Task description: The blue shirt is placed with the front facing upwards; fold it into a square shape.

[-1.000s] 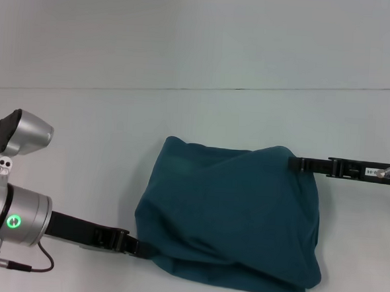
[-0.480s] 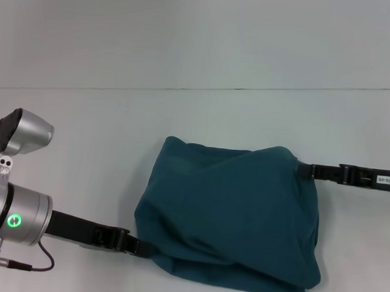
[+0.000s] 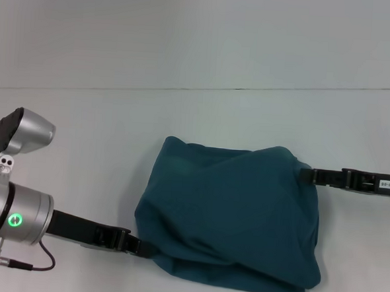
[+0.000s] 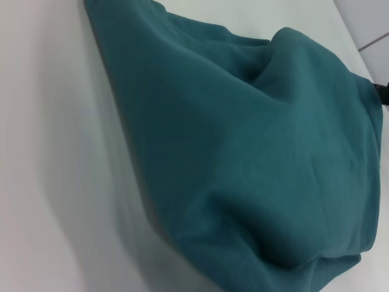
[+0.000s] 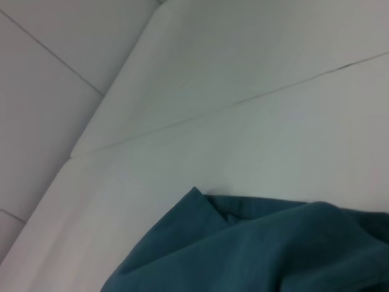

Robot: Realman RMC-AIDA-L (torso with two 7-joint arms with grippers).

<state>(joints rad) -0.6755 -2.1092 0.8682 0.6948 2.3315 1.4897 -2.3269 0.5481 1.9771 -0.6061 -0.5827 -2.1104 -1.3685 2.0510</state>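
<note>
the blue shirt (image 3: 234, 214) is seen folded into a rough, rounded square bundle, plain teal fabric uppermost, with soft creases and a thicker doubled edge along its near side; no lettering is shown. it is laid on the white worktop (image 3: 102, 147), toward the centre and right of the head view, and a thin seam line is seen running across the surface beyond it. in the right wrist view a corner of the shirt (image 5: 243, 249) is seen against pale panels. the left gripper (image 3: 132, 246) is held low at the shirt's near left corner, its tip touching or tucked under the fabric; whether its jaws are apart or together cannot be told. the right gripper (image 3: 306, 174) is held level at the shirt's far right corner, just beside the cloth, and its jaws likewise cannot be made out.
</note>
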